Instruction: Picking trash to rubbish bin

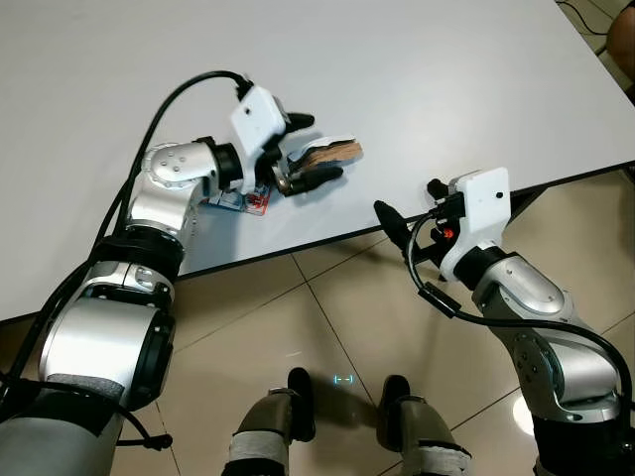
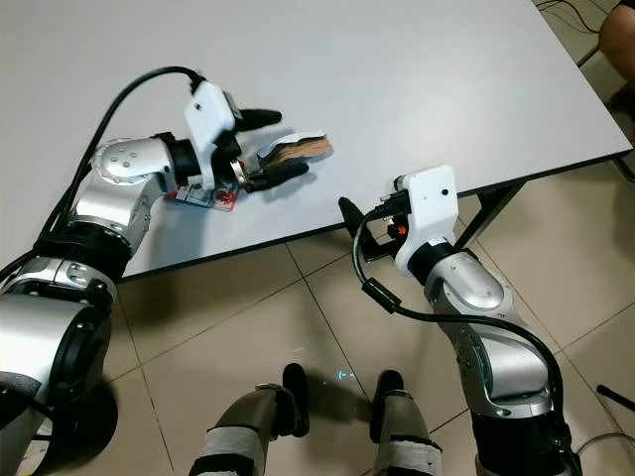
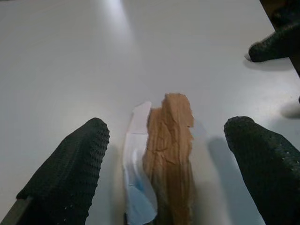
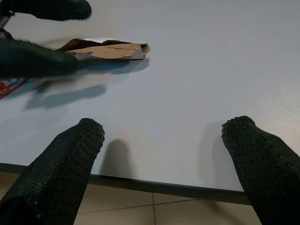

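A torn brown cardboard scrap (image 1: 335,151) with a white paper strip (image 3: 137,178) beside it lies on the white table (image 1: 417,59) close to the front edge. My left gripper (image 1: 310,149) is open over the table, one finger on each side of the scrap (image 3: 168,150), with gaps on both sides. A red and white wrapper (image 1: 244,201) lies flat under the left wrist. My right gripper (image 1: 412,204) hangs open over the table's front edge (image 4: 154,186), empty and pointing at the scrap (image 4: 110,49).
Beige tiled floor (image 1: 327,317) runs below the table edge, with my two feet (image 1: 298,392) on it. A dark table leg (image 2: 494,206) stands right of the right arm. Cables (image 2: 566,12) lie at the far right corner.
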